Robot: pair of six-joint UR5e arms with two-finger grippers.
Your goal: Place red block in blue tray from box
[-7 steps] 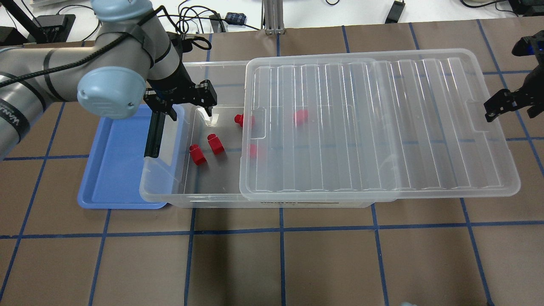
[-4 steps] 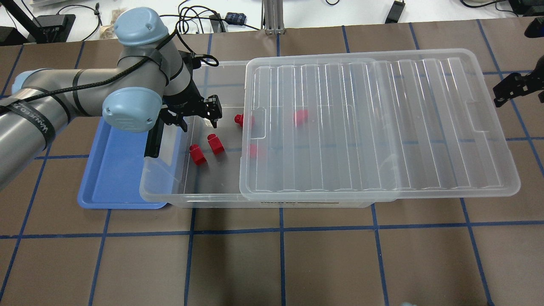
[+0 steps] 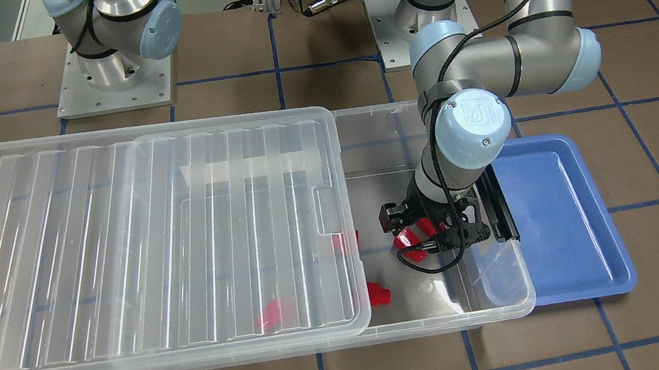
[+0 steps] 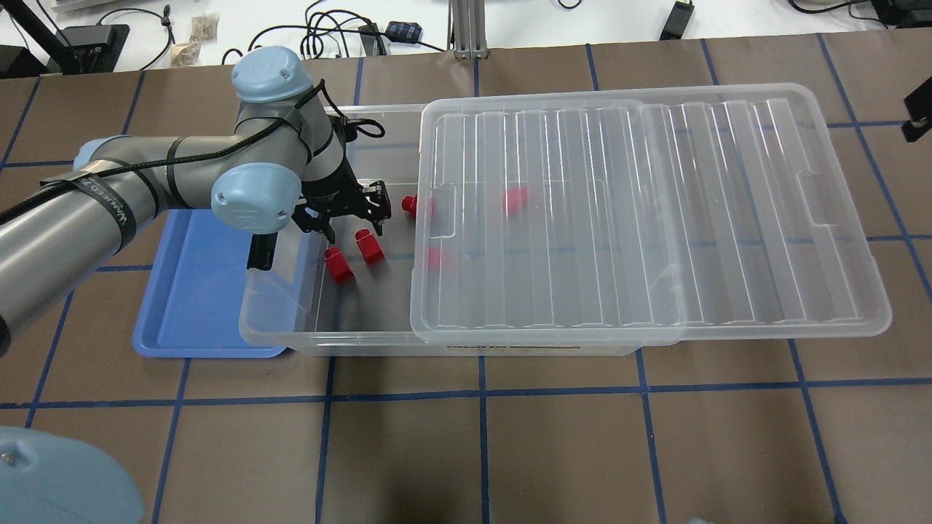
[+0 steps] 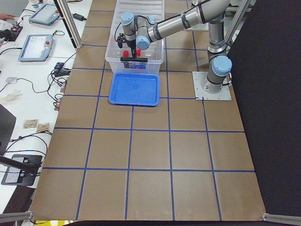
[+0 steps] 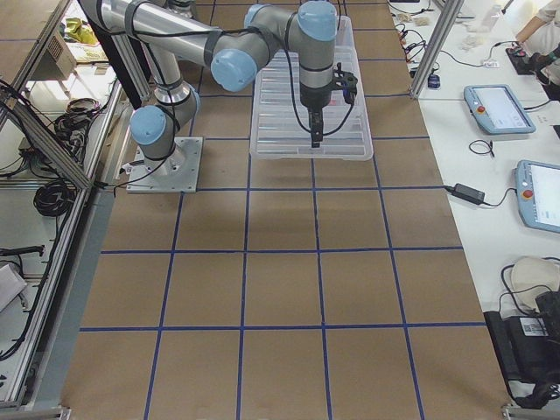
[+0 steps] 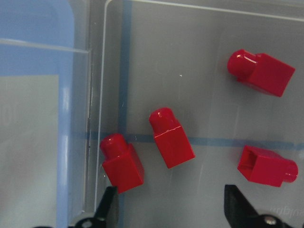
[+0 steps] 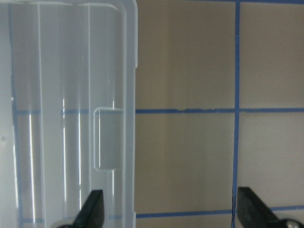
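Two red blocks (image 7: 171,142) lie just under the spread left pincer (image 7: 171,209).

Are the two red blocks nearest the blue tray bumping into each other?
Apart. The left wrist view shows bare box floor between the corner red block and the neighbour red block.

Five small glossy red plastic blocks are in view: a near-left block (image 4: 338,264), a second block (image 4: 369,246) just right of it, a third block (image 4: 410,206) half under the edge of the ribbed clear lid (image 4: 641,211), and a fourth block (image 4: 434,257) and a fifth block (image 4: 515,201) seen through that lid. There is one lid, one large clear plastic storage bin (image 4: 364,338), one black latch bar (image 4: 257,255) and one shallow light-blue plastic tray (image 4: 196,291). Two grey robot arms are in view, the left arm (image 4: 145,182) and the right arm (image 3: 109,10).
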